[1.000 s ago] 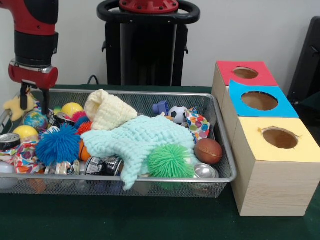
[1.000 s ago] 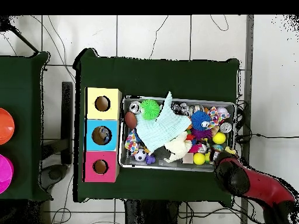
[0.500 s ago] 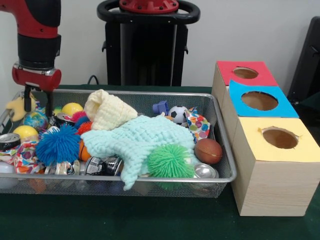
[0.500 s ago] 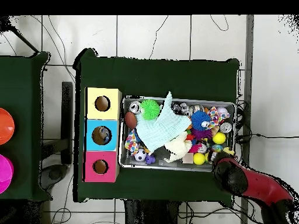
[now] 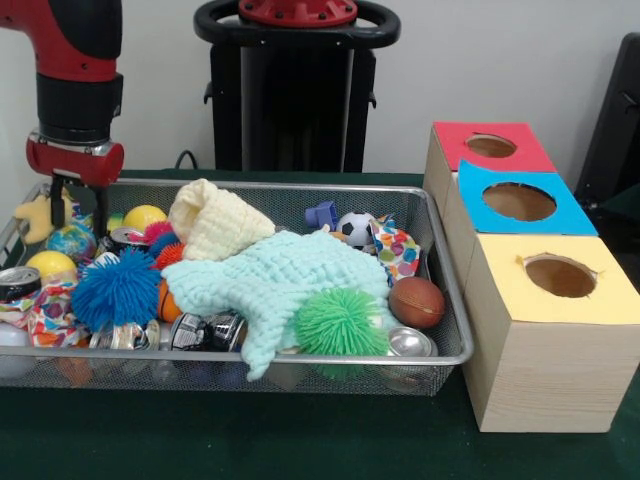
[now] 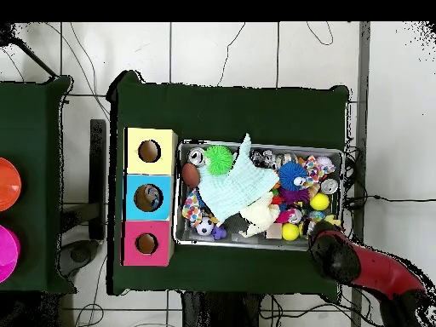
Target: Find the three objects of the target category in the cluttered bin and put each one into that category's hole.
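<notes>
Wire-mesh bin [image 5: 300, 357] on the green table [image 5: 200, 440], packed with clutter. Gripper [image 5: 76, 205] hangs over the bin's far left corner, fingers apart, just beside a yellow plush star [image 5: 28, 215]. Near the left edge: globe ball [image 5: 68, 240], yellow ball [image 5: 50, 264], blue spiky ball [image 5: 115, 289]. Pale yellow knit cloth [image 5: 215, 222] lies on a mint knit cloth [image 5: 280, 285] mid-bin. Green spiky ball [image 5: 340, 322] at the near rim; brown ball [image 5: 416, 301] and soccer ball [image 5: 354, 228] toward the right end. Right of the bin stand three boxes, each with a top hole: red [image 5: 490, 146], blue [image 5: 519, 201], yellow [image 5: 560, 276].

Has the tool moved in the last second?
Yes. The tool has sunk and edged right against the bin's far rim, in the front view.
</notes>
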